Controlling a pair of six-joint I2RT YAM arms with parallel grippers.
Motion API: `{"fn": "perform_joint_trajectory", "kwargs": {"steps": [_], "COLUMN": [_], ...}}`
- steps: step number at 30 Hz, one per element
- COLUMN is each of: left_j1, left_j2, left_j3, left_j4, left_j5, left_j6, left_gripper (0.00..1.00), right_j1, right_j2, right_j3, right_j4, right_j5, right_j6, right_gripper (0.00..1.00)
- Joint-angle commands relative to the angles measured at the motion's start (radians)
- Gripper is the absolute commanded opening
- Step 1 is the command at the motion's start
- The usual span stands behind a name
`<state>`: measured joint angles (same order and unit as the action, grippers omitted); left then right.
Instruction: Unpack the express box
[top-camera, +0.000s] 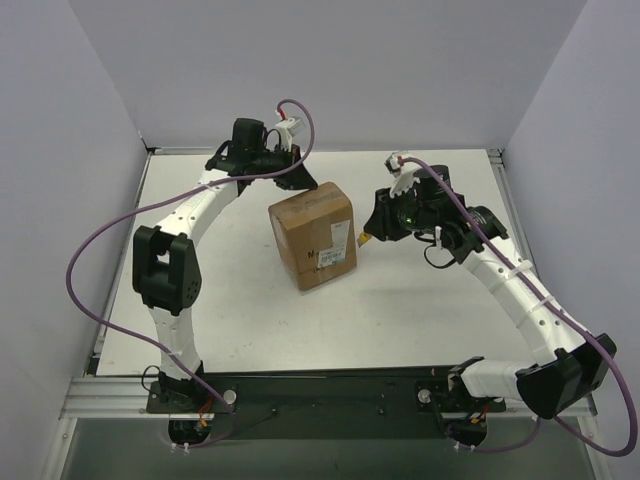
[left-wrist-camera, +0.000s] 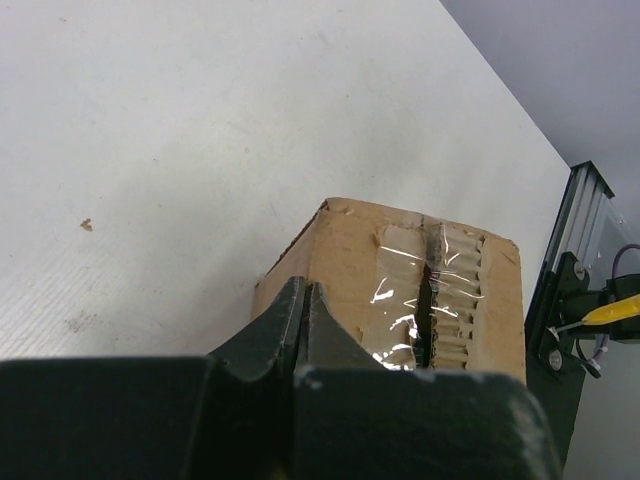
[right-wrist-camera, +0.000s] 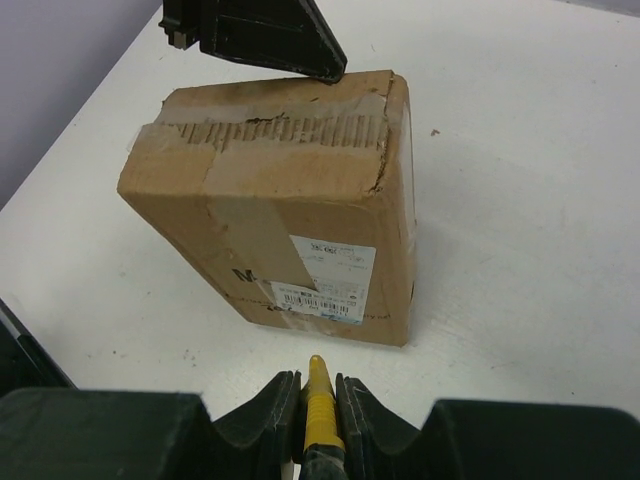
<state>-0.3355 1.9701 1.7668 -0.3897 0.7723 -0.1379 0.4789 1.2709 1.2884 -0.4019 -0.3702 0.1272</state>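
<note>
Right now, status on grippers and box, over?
Left gripper shut, tip at far end of box. Right gripper shut on knife, short of its label. Box closed, taped. Nothing between knife and box.

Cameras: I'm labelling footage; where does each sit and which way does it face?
Top external: above and behind the robot, looking down; left arm and right arm show.
Left wrist: faces past its shut left gripper to the taped end of the express box.
Right wrist: faces the box's labelled side over the right gripper, shut on the yellow knife.
Shared: all see the box.
</note>
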Motion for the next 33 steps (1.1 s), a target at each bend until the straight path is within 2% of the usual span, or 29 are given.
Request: {"fn": "perform_joint_trajectory", "kwargs": {"steps": [1, 5, 6, 7, 9, 10, 14, 21, 24, 25, 26, 28, 29, 33], "left_j1": [-0.016, -0.019, -0.019, -0.019, -0.019, -0.019, -0.01, 0.021, 0.033, 0.041, 0.046, 0.056, 0.061, 0.076], "left_j2": [0.032, -0.003, -0.011, -0.025, -0.033, -0.043, -0.062, -0.102, -0.114, -0.12, -0.122, -0.125, -0.123, -0.119], "left_j3": [-0.013, 0.002, 0.013, 0.02, 0.042, 0.048, 0.06, 0.062, 0.059, 0.056, 0.054, 0.051, 0.051, 0.054], "left_j4": [-0.062, -0.005, 0.009, 0.014, 0.02, 0.018, 0.011, 0.018, 0.012, 0.011, 0.009, 0.002, -0.001, -0.005], "left_j5": [0.014, 0.108, 0.117, 0.122, 0.136, 0.134, 0.131, 0.14, 0.128, 0.124, 0.122, 0.107, 0.105, 0.099], "left_j6": [0.001, -0.041, -0.058, -0.063, -0.068, -0.069, -0.072, -0.066, -0.055, -0.052, -0.051, -0.04, -0.037, -0.034], "left_gripper": [0.0, 0.0, 0.03, 0.18, 0.28, 0.44, 0.52, 0.59, 0.6, 0.6, 0.6, 0.6, 0.6, 0.61], "right_j1": [-0.046, -0.141, -0.161, -0.184, -0.201, -0.215, -0.224, -0.226, -0.232, -0.235, -0.24, -0.255, -0.263, -0.287], "right_j2": [-0.035, 0.018, 0.028, 0.045, 0.061, 0.062, 0.058, 0.068, 0.111, 0.123, 0.134, 0.174, 0.189, 0.257], "right_j3": [0.061, 0.121, 0.14, 0.146, 0.134, 0.123, 0.019, -0.23, -0.365, -0.4, -0.444, -0.53, -0.544, -0.581], "right_j4": [-0.028, -0.026, -0.026, -0.023, 0.009, 0.026, 0.205, 0.556, 0.779, 0.916, 0.995, 1.136, 1.158, 1.163], "right_j5": [-0.009, -0.018, -0.013, -0.006, 0.051, 0.071, 0.203, 0.407, 0.508, 0.525, 0.521, 0.504, 0.49, 0.484], "right_j6": [-0.018, -0.041, -0.06, -0.086, -0.179, -0.219, -0.401, -0.797, -1.022, -1.081, -1.188, -1.273, -1.32, -1.334], "right_gripper": [0.0, 0.0, 0.0, 0.0, 0.0, 0.0, 0.0, 0.0, 0.0, 0.0, 0.0, 0.0, 0.0, 0.0]}}
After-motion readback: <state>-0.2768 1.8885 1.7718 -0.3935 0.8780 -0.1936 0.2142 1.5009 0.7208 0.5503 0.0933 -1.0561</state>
